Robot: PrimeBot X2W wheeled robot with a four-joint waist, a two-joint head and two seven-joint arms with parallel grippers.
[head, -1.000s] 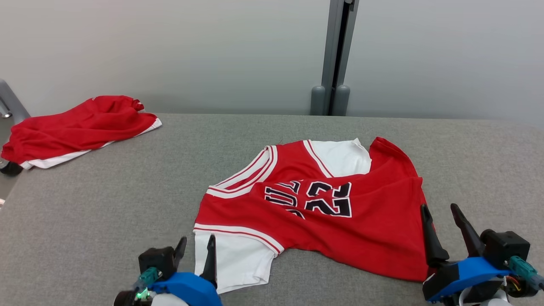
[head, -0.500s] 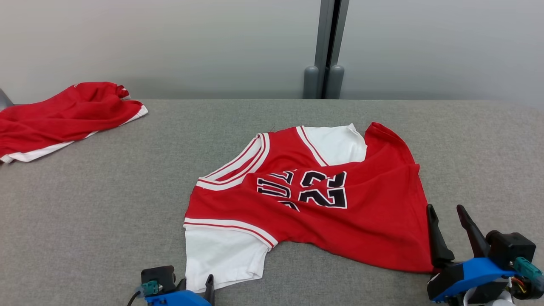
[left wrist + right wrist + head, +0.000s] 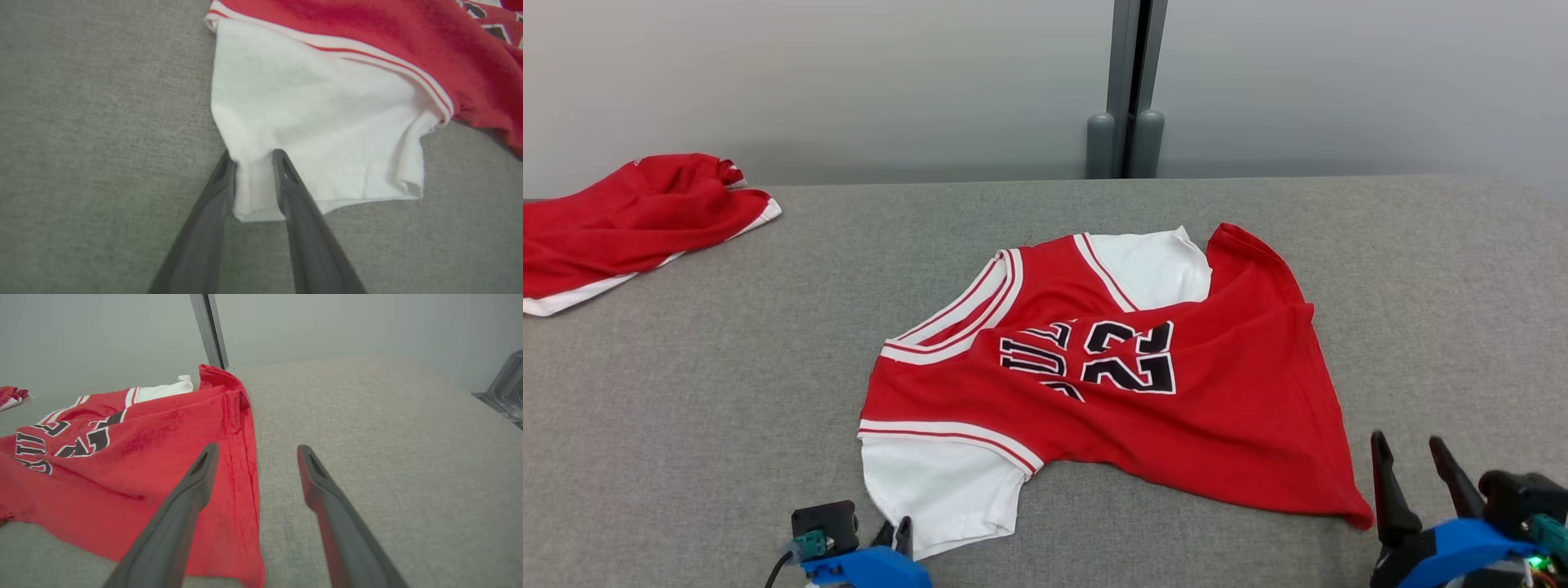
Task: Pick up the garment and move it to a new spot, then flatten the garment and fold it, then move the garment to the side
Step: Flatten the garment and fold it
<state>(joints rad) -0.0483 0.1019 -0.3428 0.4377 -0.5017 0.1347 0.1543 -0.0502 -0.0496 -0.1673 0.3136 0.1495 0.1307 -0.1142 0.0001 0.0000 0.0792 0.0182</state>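
Jersey (image 3: 1111, 384) centred on table (image 3: 727, 392); second garment (image 3: 629, 220) far left, at back; post (image 3: 1125, 82) behind table.

left hand (image 3: 253, 157) narrower, apparently on the white sleeve (image 3: 318, 122); right hand (image 3: 1405, 441) farther back

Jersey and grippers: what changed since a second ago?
The left gripper closed its fingers on the white sleeve corner of the jersey. The right gripper, open, drew back from the jersey's right edge toward the robot. The jersey and the other red garment stayed put on the table; the shift is the camera's.
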